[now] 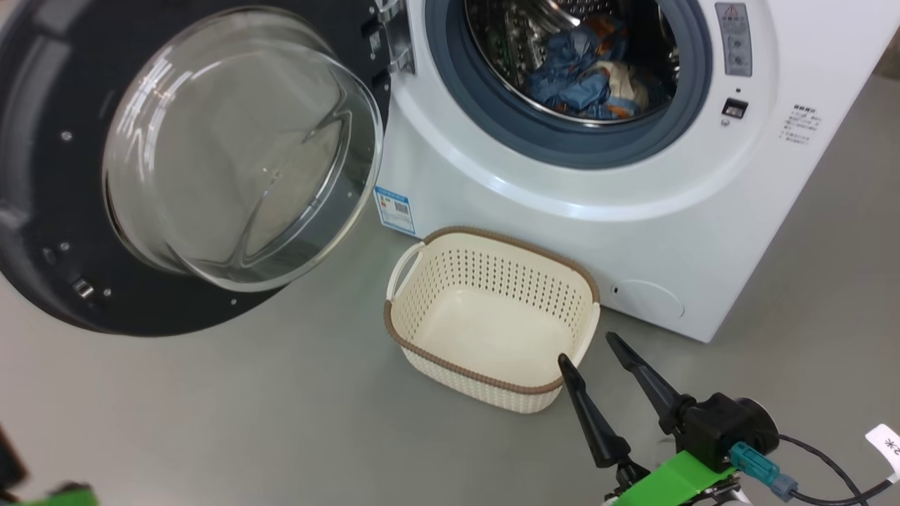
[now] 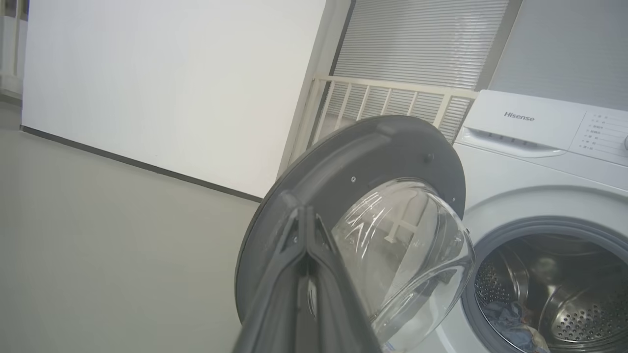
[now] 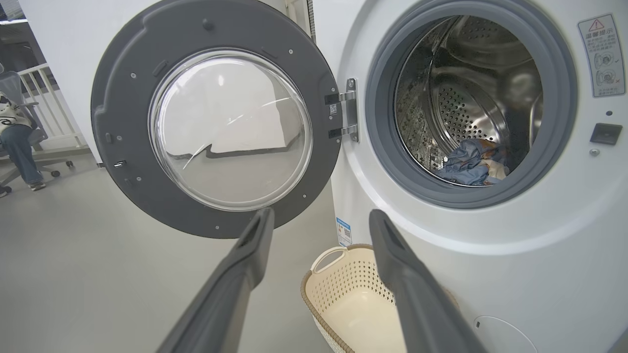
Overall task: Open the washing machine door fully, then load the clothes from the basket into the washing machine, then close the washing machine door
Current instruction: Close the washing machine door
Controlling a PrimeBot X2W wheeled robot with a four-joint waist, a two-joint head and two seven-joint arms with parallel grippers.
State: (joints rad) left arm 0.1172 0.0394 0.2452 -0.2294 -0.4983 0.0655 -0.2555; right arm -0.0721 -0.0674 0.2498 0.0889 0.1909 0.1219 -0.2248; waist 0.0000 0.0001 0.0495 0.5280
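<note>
Nearest, the right gripper (image 1: 588,349) hangs low over the grey floor (image 1: 211,407) with its two dark fingers spread wide and nothing between them. In the head view one fingertip overlaps the basket (image 1: 506,241) at its near right corner, though contact cannot be told. The left gripper (image 2: 300,212) has its fingers pressed flat together, holding nothing. In its wrist view the joined tips lie across the dark ring of the door (image 2: 343,162), and whether they touch it cannot be told. The basket stands upright on the floor just in front of the washer (image 1: 534,225), below the opening and between the blue sticker (image 1: 395,209) and the round filter cover (image 1: 647,299); its cream bottom lies bare. The door is swung wide to the robot's left on its hinge, the clear glass bowl bulging toward the robot. Inside the grey-blue gasket (image 1: 562,147) the clothes (image 1: 576,77) lie heaped at the bottom of the steel drum (image 1: 513,35) — blue fabric with orange patches and a cream piece among it. Farther off, a pale railing (image 2: 392,84) and a white wall (image 2: 171,88) stand behind the door, and in the right wrist view a person (image 3: 17,147) sits at the far left.
</note>
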